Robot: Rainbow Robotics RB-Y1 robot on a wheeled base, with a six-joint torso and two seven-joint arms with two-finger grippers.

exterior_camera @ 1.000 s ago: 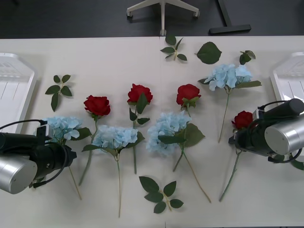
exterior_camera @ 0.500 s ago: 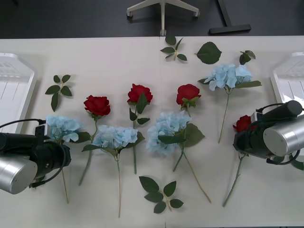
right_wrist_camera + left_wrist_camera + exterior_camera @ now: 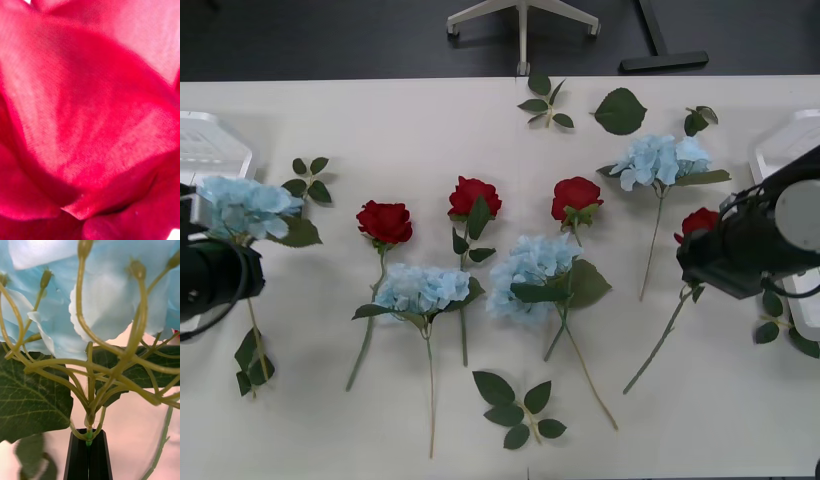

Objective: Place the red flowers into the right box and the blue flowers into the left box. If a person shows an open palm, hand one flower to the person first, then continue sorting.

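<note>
Pinching a thin green stem just under the bloom, the left gripper [image 3: 89, 450] has its black fingers pressed together on a blue hydrangea [image 3: 242, 207], with the branching stalks fanning up from the grip in the left wrist view. In the front view that flower hangs at the table's left edge, its head near the left box [image 3: 210, 140], stem trailing down toward the robot. The right gripper [image 3: 698, 262] sits at a red rose [image 3: 699, 222] near the right box [image 3: 780, 160]; its fingers are closed on it, and petals [image 3: 90, 120] crowd the right wrist view. The rose's stem slants away down over the table.

On the table [image 3: 430, 130] between the arms lie three more red roses [image 3: 384, 221] and three more blue hydrangeas [image 3: 420, 288], plus loose leaf sprigs [image 3: 515, 405].

These flowers look very light, with soft fabric heads and springy wire-like stems that will swing and droop. The stem just below the head seems the best hold: it keeps the bloom from flopping and spares the petals from crushing.
</note>
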